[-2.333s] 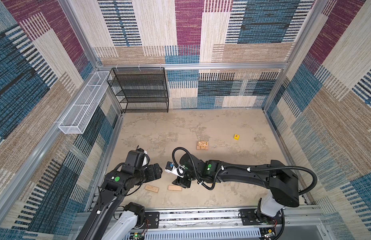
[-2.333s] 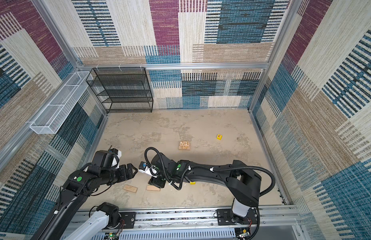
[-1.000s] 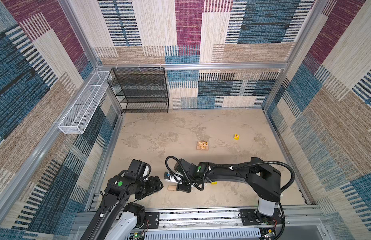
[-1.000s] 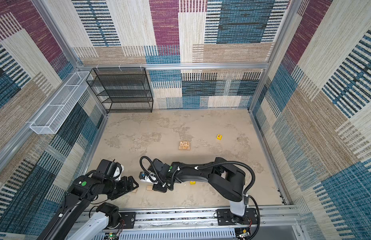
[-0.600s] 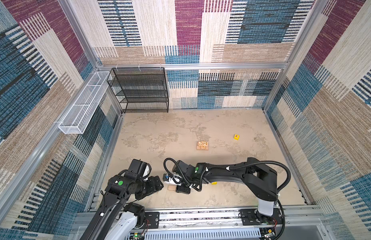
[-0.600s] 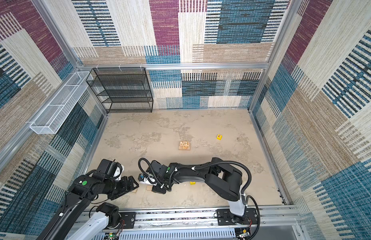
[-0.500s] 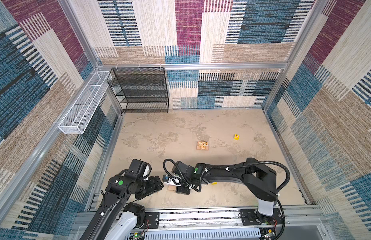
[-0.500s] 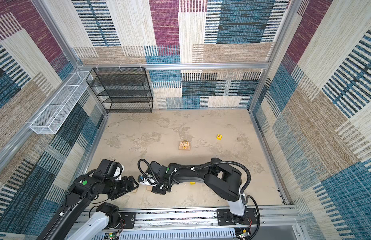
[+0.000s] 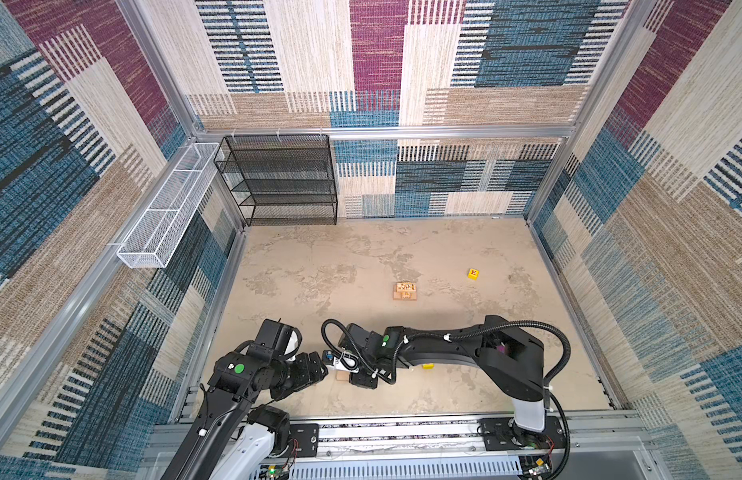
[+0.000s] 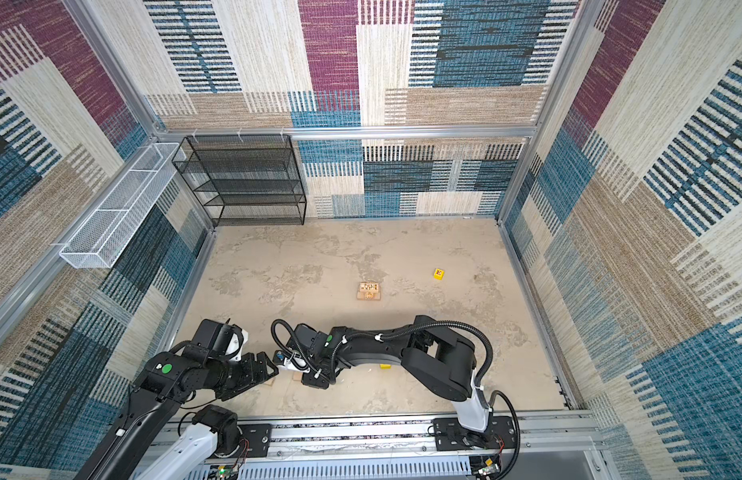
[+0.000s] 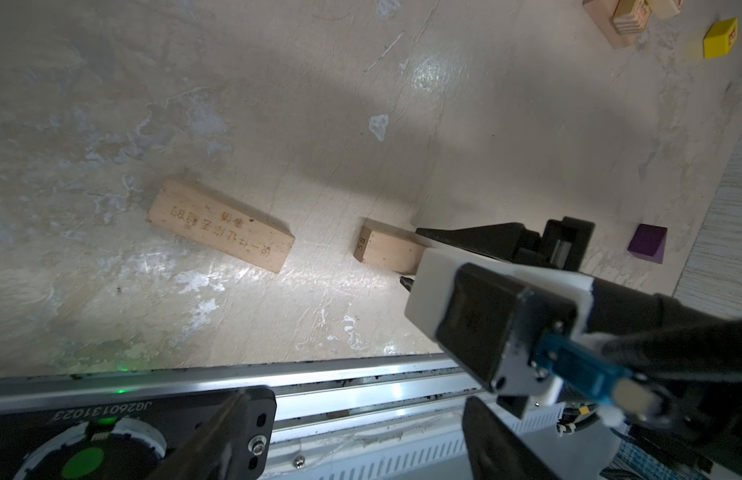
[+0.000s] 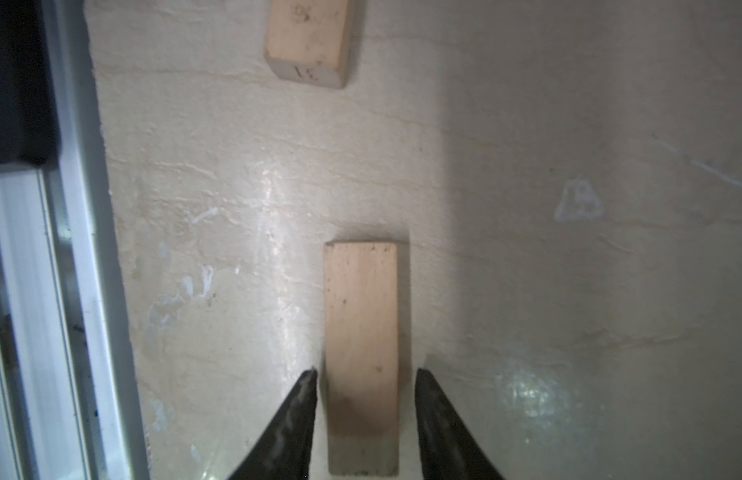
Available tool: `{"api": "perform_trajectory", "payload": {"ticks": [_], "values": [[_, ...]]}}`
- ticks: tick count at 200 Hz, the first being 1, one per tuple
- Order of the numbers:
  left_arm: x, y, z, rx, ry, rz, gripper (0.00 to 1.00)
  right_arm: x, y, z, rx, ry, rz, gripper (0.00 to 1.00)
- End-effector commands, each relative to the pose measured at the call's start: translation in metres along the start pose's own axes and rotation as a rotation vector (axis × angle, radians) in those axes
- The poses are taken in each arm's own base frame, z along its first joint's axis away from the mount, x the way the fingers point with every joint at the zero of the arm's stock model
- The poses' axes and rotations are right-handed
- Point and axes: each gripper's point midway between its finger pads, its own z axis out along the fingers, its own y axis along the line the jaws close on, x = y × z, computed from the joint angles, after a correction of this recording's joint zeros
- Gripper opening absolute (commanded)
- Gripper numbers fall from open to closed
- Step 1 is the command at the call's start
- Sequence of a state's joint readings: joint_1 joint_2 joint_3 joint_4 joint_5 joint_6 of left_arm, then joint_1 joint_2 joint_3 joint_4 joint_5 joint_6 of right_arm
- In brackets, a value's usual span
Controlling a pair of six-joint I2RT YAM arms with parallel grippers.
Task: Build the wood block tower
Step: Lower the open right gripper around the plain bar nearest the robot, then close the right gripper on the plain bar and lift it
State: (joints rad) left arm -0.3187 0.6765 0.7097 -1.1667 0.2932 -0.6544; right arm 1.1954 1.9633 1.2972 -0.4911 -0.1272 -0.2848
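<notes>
Tan plank (image 12: 361, 316) lies flat on the table (image 9: 361, 249) beside the front rail (image 12: 70, 291); the right gripper (image 12: 367, 378) straddles one end, its fingers slightly clear on both sides and clamping nothing. Just past the plank's free end lies a printed plank (image 11: 219, 230), with the left gripper (image 9: 315, 370) close above it, fingers apart and empty. Well apart from these sit the tower (image 9: 405, 290), so far a small plank stack, a yellow cube (image 9: 473, 273) and the purple wedge (image 11: 647, 249).

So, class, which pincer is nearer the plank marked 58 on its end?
Right. The right pincer straddles that plank, one finger each side; the left pincer hangs beside it, near the printed plank.
</notes>
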Motion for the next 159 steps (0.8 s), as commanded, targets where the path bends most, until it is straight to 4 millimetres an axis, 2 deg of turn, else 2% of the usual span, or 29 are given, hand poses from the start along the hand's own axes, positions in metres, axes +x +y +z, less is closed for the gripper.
{"api": "perform_trajectory", "payload": {"ticks": [1,24,59,83,98,122,159], "values": [[0.0,-0.002,0.0,0.01,0.001,-0.002,0.86,-0.002,-0.001,0.001,0.007,0.006,0.003,0.41],[0.0,-0.002,0.0,0.011,0.0,0.0,0.86,-0.002,0.0,0.003,0.012,0.011,0.003,0.4],[-0.001,-0.001,0.0,0.004,-0.004,-0.006,0.86,0.006,0.003,0.004,0.016,0.033,0.004,0.32],[-0.001,-0.001,0.001,0.001,0.0,-0.007,0.86,0.009,0.002,0.001,0.027,0.032,0.006,0.3],[0.0,-0.002,0.001,0.005,0.009,-0.004,0.87,0.011,0.002,0.001,0.027,0.031,0.012,0.31],[0.0,-0.002,0.003,0.004,0.023,-0.003,0.87,0.01,0.001,0.005,0.037,0.032,0.024,0.4],[0.0,-0.001,0.003,0.001,0.018,-0.006,0.87,0.0,0.001,0.003,0.029,0.008,0.01,0.39]]}}
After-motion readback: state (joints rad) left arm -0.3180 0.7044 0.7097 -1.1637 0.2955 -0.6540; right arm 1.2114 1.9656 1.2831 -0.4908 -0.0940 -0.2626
